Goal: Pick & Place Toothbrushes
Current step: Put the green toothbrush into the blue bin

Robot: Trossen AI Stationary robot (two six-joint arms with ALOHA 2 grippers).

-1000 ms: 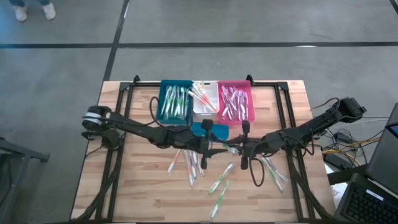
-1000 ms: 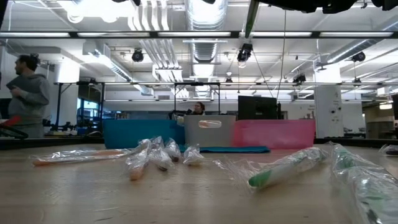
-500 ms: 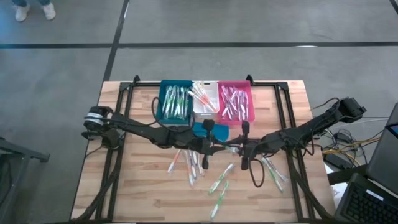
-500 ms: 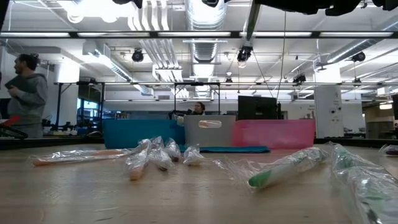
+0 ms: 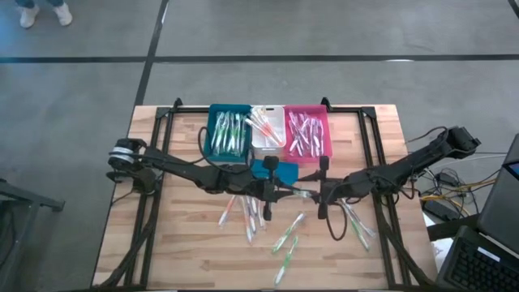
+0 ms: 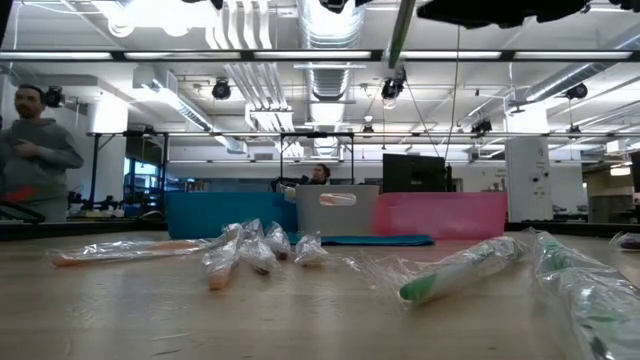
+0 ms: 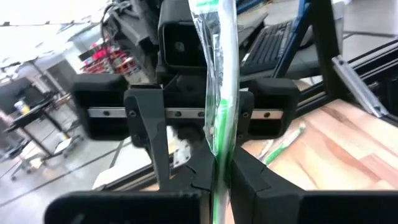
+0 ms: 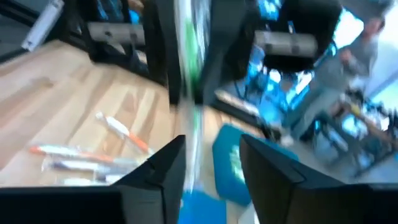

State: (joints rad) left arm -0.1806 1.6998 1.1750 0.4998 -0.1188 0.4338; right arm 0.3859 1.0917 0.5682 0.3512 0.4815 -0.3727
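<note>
A wrapped green toothbrush (image 7: 217, 93) is clamped in the left gripper (image 7: 219, 171) at mid-table, face to face with the right gripper (image 5: 322, 193).

Both arms are stretched high over the table (image 5: 186, 259) from its opposite sides, and their grippers are brought together just in front of the three bins. The left gripper's fingers are closed on the upright, plastic-wrapped toothbrush; the right gripper's fingers (image 8: 163, 165) are seen spread apart on either side of it, not pressing it. Loose toothbrushes (image 5: 285, 237) are scattered on the wood beneath the arms, and more are sorted into the teal bin (image 5: 228, 132), white bin (image 5: 266, 127) and pink bin (image 5: 306, 134).
</note>
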